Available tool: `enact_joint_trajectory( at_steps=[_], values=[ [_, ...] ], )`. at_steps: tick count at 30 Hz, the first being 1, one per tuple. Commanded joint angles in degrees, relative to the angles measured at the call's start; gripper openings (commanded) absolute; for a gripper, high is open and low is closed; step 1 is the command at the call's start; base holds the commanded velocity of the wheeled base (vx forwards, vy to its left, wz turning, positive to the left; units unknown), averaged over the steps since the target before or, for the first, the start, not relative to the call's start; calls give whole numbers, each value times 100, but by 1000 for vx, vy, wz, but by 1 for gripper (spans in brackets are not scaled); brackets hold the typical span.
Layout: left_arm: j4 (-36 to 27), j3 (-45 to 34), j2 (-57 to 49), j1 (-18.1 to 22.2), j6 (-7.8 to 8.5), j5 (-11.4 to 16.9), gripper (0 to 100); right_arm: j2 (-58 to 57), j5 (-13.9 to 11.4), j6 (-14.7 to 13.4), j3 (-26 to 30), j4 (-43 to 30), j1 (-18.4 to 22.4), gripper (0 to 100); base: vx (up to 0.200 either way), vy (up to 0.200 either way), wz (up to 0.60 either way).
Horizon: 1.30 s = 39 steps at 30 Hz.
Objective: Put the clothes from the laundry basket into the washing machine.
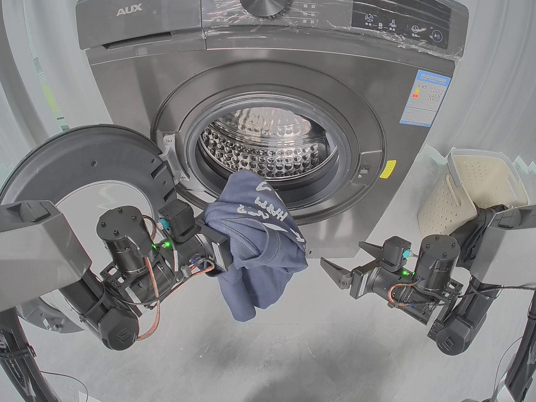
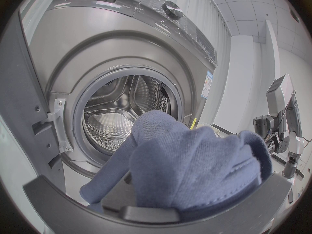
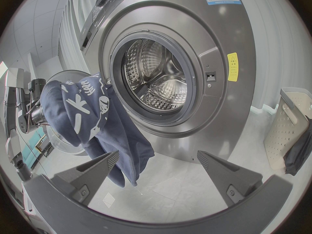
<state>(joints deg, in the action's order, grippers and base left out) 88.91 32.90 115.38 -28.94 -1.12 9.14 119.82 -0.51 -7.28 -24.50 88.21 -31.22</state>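
Right now the left gripper (image 1: 223, 252) is clenching a navy sweatshirt (image 1: 262, 235) with white lettering, holding it up just in front of the washing machine (image 1: 312, 73), at the lower lip of its round opening. The top of the garment is overlapping the door seal while the rest is hanging down toward the floor (image 1: 312, 330), outside the drum (image 1: 262, 140). The machine's door (image 1: 84, 163) is standing wide open on the robot's left. The right gripper (image 1: 352, 261) is hovering low near the machine's right front, its two fingers spread apart and gripping nothing. Behind it, beside the machine, the cream laundry basket (image 1: 480, 185) is standing with a dark garment (image 3: 299, 153) draping over its rim (so more laundry is waiting). Judging from this, the step in hand is loading the sweatshirt: it is lifted and lined up but not yet inside. The next move seems to call for pushing the left gripper forward through the opening, deep enough for the hanging tail to clear the rim, before letting go; releasing too early would likely drop it on the floor.
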Motion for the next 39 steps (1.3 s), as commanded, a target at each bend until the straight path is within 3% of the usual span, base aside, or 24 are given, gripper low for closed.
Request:
enact_joint_trajectory(
  at_steps=[1, 12, 22, 27, 39],
  values=[
    [4, 6, 63, -15, -2, 0, 0, 6, -10, -2, -2, 3, -16, 100, 200, 0, 0],
    [13, -29, 98, -94, 15, -9, 0, 6, -19, -11, 16, 3, -77, 100, 200, 0, 0],
    [13, -65, 63, -191, 15, -18, 0, -11, -45, -2, 156, 3, -244, 100, 0, 0, 0],
    [13, -144, 116, -428, 244, -97, 0, -91, -63, -11, 244, 3, -490, 100, 0, 0, 0],
    [4, 779, 828, -455, 103, 9, 0, -117, -81, -11, 332, 3, -666, 100, 0, 0, 0]
  ],
)
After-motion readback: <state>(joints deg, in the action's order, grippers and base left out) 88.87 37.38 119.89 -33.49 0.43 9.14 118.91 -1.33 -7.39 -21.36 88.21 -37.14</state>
